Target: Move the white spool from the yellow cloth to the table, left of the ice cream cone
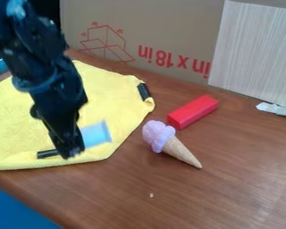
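Well, your gripper is low at the yellow cloth, right by the pale-blue thing; you can't tell its opening or hold. Cardboard stands behind.

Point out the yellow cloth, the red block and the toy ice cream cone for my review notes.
Yellow cloth [109, 91]: camera view, bare fabric right of the arm.
Red block [194, 110]: camera view, on its upper face.
Toy ice cream cone [181, 152]: camera view, on the tan cone below the scoop.
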You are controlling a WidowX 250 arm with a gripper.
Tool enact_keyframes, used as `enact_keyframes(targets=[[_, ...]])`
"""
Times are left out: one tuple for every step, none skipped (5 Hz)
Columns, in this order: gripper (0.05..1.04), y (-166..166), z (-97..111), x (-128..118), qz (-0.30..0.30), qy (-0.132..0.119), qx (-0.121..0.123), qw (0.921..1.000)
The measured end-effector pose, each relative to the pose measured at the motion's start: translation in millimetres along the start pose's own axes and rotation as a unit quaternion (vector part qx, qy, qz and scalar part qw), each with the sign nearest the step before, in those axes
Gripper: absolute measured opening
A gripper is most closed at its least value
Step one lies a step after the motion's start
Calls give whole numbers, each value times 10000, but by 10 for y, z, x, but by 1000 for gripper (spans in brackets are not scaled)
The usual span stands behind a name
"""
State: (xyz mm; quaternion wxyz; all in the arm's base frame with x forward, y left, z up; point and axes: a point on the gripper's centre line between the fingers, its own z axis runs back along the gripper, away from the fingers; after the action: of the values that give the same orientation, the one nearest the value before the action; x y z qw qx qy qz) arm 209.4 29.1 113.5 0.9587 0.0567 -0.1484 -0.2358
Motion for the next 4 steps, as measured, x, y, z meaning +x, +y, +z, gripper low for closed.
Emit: enact_keyframes(targets=[[508, -220, -228, -2, 16, 268, 277, 9993], [508, -353, -417, 55, 16, 417, 563, 9975], [576, -344, -522, 173, 96, 431, 690, 9966], [860, -323, -553, 175, 121, 602, 553, 9966]])
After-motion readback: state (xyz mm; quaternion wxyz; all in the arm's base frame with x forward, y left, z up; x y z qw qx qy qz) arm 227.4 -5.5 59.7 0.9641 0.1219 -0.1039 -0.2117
